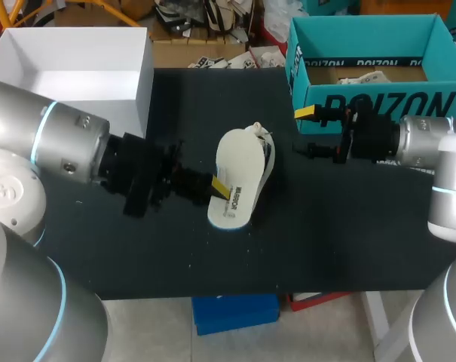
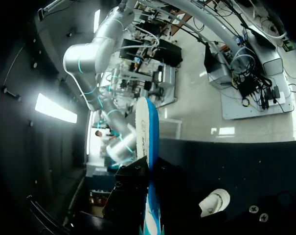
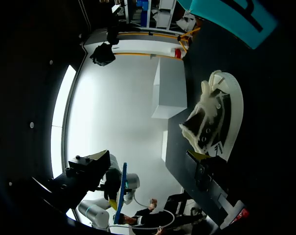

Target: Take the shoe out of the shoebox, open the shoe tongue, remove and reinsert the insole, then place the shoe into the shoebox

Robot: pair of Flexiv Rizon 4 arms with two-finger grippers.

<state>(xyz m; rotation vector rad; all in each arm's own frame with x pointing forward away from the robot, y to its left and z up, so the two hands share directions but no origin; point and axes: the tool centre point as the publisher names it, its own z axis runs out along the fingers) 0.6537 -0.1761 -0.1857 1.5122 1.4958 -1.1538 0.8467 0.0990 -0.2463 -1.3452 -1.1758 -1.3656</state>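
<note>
The left gripper (image 1: 217, 187) is clamped on the heel end of the insole (image 1: 235, 177); in the left wrist view the insole stands edge-on between the two fingers, white on one face and blue along the edge. The insole is held up in the air, well above the shoe (image 3: 209, 112).

The shoe rests on its sole on the black table (image 1: 325, 226), outside the shoebox, with its upper and laces facing up.

To the right of the shoe, well apart from it, the right gripper (image 1: 309, 132) hangs above the table with its fingers spread wide and nothing between them.

Beyond the shoe and to its right stands the teal shoebox (image 1: 378, 102), open at the top. Beyond the shoe and to its left stands a white box (image 1: 141, 83), also open.
</note>
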